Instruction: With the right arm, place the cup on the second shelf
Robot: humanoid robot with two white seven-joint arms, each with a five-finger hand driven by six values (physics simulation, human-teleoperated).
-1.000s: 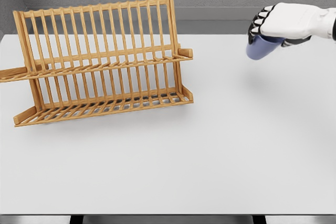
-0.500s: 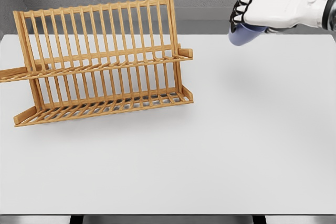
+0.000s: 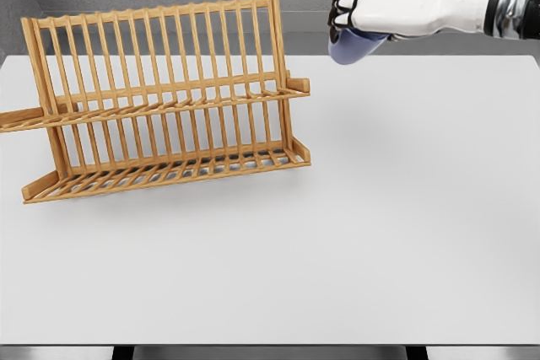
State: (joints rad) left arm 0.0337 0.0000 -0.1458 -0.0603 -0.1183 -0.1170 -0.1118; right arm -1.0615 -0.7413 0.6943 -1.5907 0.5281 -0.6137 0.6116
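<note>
Cup point(image 3: 354, 46) clamped in my right hand point(image 3: 384, 8), hanging up right of the rack point(image 3: 160, 99), upper shelf lower-left.

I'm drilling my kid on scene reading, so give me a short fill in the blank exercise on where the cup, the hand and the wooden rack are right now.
1. The blue cup is gripped in the robot's ____ hand.
2. The wooden rack stands on the ____ half of the white table.
3. The cup is held in the air to the ____ of the rack.

Missing words: right; left; right
</note>
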